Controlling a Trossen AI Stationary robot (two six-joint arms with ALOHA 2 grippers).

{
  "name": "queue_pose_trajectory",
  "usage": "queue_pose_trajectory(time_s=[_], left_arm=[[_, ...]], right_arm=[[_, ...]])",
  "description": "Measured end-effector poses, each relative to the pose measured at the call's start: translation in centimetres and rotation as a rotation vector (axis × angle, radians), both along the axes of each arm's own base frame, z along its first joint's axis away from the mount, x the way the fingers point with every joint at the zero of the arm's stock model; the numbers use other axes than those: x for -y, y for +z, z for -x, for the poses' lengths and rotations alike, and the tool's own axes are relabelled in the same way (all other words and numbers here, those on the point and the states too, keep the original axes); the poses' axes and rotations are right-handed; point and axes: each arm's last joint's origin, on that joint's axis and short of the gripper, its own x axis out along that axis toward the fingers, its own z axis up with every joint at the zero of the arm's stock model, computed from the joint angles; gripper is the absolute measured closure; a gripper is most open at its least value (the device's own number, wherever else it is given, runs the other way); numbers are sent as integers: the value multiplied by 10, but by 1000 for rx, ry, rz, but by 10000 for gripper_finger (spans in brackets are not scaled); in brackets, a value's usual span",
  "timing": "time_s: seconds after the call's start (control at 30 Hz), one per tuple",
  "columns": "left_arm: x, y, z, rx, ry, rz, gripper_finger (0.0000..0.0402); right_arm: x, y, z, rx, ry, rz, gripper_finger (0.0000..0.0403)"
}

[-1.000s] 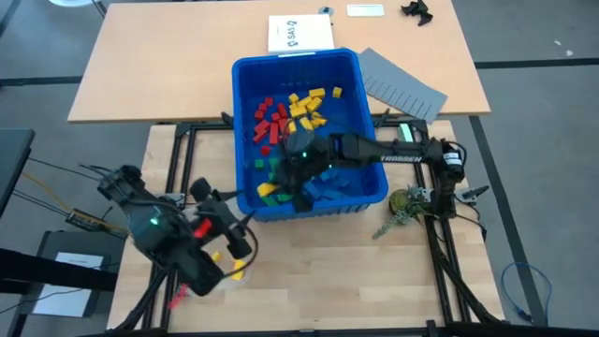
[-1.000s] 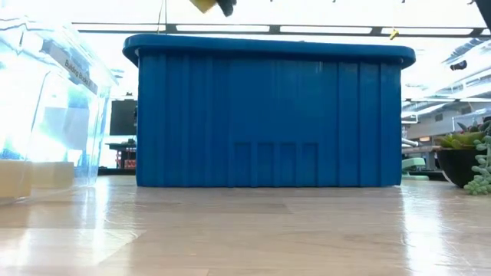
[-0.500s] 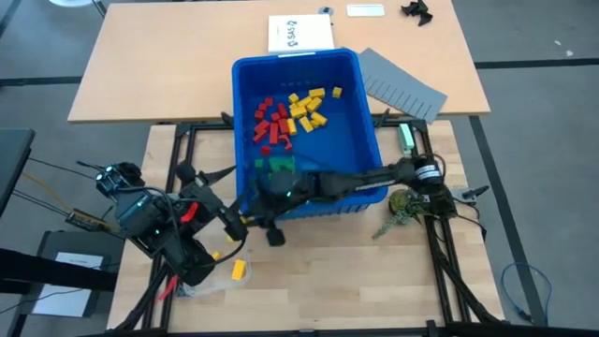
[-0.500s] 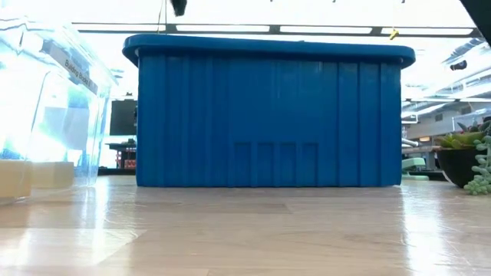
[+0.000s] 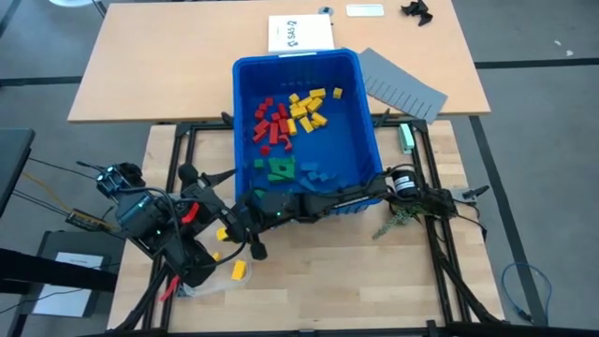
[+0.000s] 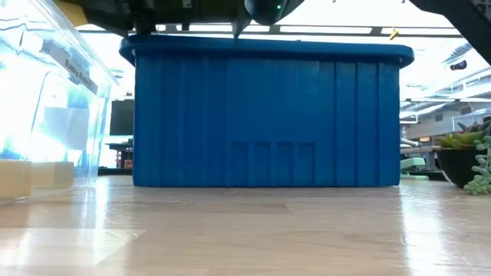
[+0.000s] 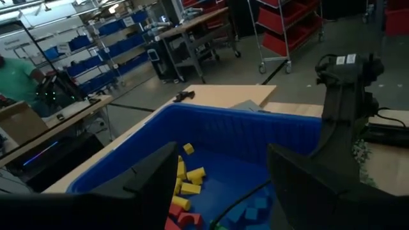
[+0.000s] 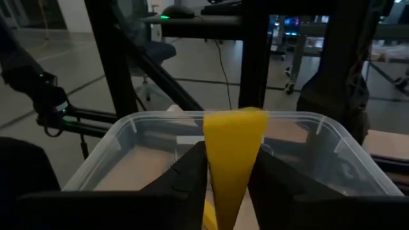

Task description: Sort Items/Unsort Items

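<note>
Right wrist view: a yellow block (image 8: 234,163) stands upright between the right gripper (image 8: 227,172)'s two dark fingers (image 8: 189,171), long axis along the fingers, wider at the far end and narrowing toward the wrist; the fingers press on both its sides.
Below the block: a clear plastic tub (image 8: 160,128), open side up; the block's far end reaches to the tub's far rim in this view.
High view, right arm: stretched from the table's right side across the front of the blue bin (image 5: 367,131), with its gripper (image 5: 251,231) past the bin's front left corner, close to the left arm.
Left gripper (image 7: 220,185): fingers spread apart with nothing between them, looking into the bin from its front left.
Blocks in the bin: red blocks (image 5: 270,122) and yellow blocks (image 5: 307,106) heaped toward the back, green blocks (image 5: 278,168) and blue blocks (image 5: 318,175) near the front.
Loose blocks: two more yellow blocks lie in the clear plastic tub; the long axis of one runs roughly front to back.
Around: grey slotted sheet (image 5: 402,86) leaning beside the bin's back right corner, white paper (image 5: 299,34) behind the bin, small plant (image 5: 404,206) at the right.
Crowding: both arms meet at the bin's front left corner.
Open room: the front middle and front right of the table are bare.
</note>
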Motion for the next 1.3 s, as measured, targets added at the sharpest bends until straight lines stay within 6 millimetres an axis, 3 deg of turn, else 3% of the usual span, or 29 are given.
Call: queue_pose_trajectory(time_s=[0.2,0.3,0.5,0.67,0.87,0.97,1.13,1.3], left_arm=[[0,0,0,7,-1,16,154],[0,-1,0,4,-3,21,154],[2,-1,1,4,-13,35,154],[3,-1,3,6,-21,39,154],[3,-1,3,5,-20,35,154],[3,-1,3,1,-21,30,154],[3,-1,3,2,-22,39,154],[3,-4,1,-12,-25,59,154]], right_arm=[[1,7,5,-28,13,26,246],[1,15,11,-55,24,79,241],[10,43,31,-139,24,191,283],[25,94,63,-174,-15,220,314],[39,113,86,-254,-37,226,322],[51,138,104,-232,-65,217,319],[81,146,129,-370,-228,257,307],[130,168,168,-459,-485,319,261]])
